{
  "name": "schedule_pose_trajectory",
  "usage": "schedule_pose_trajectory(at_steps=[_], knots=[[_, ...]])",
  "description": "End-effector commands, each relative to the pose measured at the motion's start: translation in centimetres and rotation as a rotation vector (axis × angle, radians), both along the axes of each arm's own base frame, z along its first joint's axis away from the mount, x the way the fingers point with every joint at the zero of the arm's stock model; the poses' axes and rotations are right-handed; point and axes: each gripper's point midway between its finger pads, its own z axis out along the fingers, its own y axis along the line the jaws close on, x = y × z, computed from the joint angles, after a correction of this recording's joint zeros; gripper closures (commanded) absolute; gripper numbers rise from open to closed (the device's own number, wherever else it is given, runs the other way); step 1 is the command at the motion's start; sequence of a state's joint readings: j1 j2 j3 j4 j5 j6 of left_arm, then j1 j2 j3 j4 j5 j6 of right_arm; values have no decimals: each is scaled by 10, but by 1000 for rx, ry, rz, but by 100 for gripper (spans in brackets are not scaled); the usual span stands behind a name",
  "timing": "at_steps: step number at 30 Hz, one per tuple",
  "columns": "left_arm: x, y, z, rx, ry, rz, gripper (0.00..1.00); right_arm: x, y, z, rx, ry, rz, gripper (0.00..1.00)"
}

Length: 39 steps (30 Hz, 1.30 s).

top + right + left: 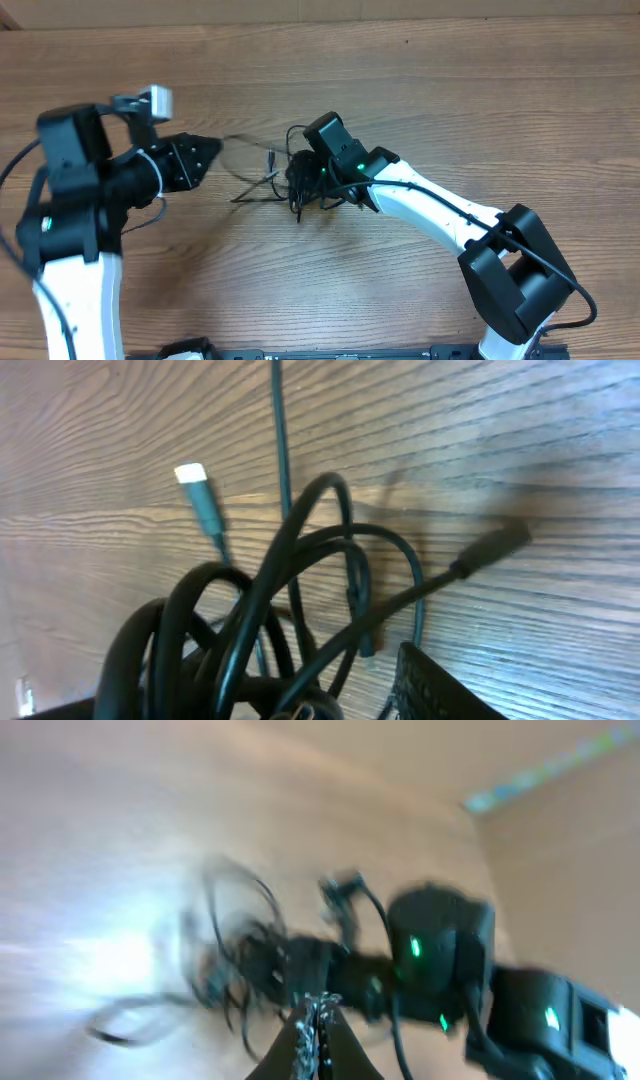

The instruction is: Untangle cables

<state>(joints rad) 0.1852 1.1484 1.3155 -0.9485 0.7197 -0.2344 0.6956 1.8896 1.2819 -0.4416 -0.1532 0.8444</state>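
Note:
The cables (271, 157) lie knotted mid-table, thin black strands trailing left. My right gripper (300, 180) sits down over the knot. In the right wrist view the thick black loops (250, 610) lie between its open jaws (250, 690), with bare wood showing between them and the right finger (450, 685). A white-tipped plug (190, 473) and a black plug (490, 545) rest on the wood beyond. My left gripper (212, 152) points right, shut, and a thin strand runs to its tip. In the blurred left wrist view its pads (318, 1020) are pressed together before the tangle (240, 970).
The wooden table (450, 90) stretches around the tangle. My right arm (440, 205) reaches in from the lower right, and its wrist with green lights (440, 950) fills the right of the left wrist view. A wall edge runs along the back.

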Motion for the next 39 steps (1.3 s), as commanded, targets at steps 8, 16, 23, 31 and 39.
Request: schedule_pose_trajectory(at_steps=[8,16,23,31,39], knots=[[-27,81,56,252,-194,516,96,16,-41,-12,-167,-80,-120,48],[-40,115,43,361,-120,689,96,21,-52,-13,-221,-105,-153,49],[-46,127,24,420,-24,731,96,22,-57,-14,-247,-112,-166,48],[-40,131,-11,460,132,712,96,21,-57,-14,-249,-110,-165,49],[-14,119,-60,414,316,596,96,21,-58,-14,-251,-107,-165,49]])
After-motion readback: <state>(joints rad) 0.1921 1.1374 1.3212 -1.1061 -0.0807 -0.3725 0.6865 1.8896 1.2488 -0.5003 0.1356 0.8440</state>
